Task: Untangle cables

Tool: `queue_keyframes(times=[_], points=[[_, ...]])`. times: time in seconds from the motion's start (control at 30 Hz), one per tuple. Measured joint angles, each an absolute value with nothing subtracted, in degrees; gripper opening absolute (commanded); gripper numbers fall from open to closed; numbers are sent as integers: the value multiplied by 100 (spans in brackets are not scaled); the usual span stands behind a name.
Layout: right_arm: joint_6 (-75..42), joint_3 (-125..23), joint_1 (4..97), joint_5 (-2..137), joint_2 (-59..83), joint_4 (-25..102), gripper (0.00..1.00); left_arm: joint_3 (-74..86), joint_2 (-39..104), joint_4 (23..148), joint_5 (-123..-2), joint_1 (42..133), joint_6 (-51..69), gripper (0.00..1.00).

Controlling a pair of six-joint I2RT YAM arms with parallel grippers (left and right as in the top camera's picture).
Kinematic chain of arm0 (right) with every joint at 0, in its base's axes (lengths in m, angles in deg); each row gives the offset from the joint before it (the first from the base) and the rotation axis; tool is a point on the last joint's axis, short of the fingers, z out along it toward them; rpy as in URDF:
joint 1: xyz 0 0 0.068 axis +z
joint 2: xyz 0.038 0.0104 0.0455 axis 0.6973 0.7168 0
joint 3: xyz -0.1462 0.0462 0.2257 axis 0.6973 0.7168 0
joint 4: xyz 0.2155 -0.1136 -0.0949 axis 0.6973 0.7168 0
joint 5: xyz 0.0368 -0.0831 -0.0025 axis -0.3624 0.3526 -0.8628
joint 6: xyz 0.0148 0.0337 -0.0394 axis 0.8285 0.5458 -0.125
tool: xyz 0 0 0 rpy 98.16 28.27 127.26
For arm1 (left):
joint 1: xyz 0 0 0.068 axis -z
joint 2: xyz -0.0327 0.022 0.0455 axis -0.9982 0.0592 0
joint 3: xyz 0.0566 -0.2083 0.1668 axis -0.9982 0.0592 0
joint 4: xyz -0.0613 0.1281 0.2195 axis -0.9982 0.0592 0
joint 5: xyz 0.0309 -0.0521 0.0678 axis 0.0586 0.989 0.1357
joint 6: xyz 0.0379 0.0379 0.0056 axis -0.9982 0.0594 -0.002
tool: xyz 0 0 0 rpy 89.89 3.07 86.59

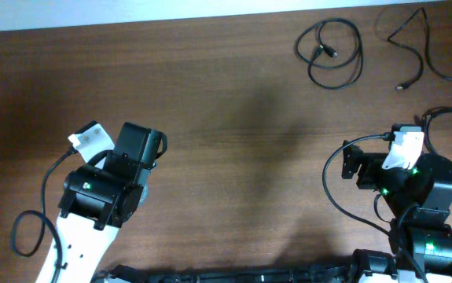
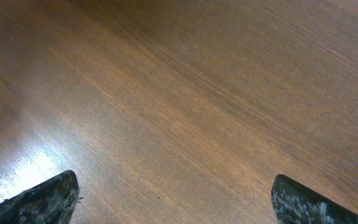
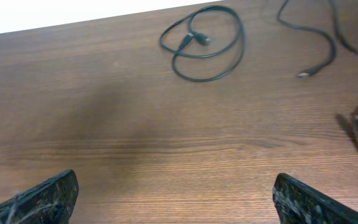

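Left gripper (image 2: 175,199) wide open, empty, over table (image 2: 166,93). Right gripper (image 3: 175,196) wide open, empty; coiled cable (image 3: 197,38), loose cable (image 3: 331,53) beyond, apart.

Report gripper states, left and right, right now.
Left gripper: open, holding nothing.
Right gripper: open, holding nothing; looped cable lies ahead of it, untouched.
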State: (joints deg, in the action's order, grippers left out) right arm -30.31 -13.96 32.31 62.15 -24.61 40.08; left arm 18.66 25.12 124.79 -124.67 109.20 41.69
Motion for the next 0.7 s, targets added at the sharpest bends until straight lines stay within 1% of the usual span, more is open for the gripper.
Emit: queue_keyframes(times=[0.1, 0.17, 0.4, 0.47, 0.5, 0.57, 0.63, 0.7], points=[[-3015, -1396, 3231, 5498, -2330, 4010, 98, 1866, 2512, 12479, -12467, 10920, 4169, 99], [-3015, -1396, 3231, 5297, -2238, 4010, 99, 1866, 2512, 12481, -12467, 10920, 4169, 99], [-3044, -1394, 3231, 5332, -1722, 3967, 99, 1866, 2512, 12479, -12467, 10920, 4169, 99], [-3064, -1180, 3231, 5340, -1845, 3394, 98, 1866, 2512, 12479, -12467, 10920, 4169, 99], [-3064, -819, 3231, 5336, -2068, 2906, 98, 1866, 2512, 12479, -12469, 10920, 4169, 99], [-2930, 256, 3231, 5327, -2706, 1446, 99, 1866, 2512, 12479, -12469, 10920, 4169, 99], [-2624, 923, 3261, 5474, -3161, 511, 99, 1866, 2512, 12479, -12469, 10920, 4169, 99], [-2401, 1226, 3432, 5898, -3532, 360, 99, 1866, 2512, 12476, -12469, 10920, 4169, 99]])
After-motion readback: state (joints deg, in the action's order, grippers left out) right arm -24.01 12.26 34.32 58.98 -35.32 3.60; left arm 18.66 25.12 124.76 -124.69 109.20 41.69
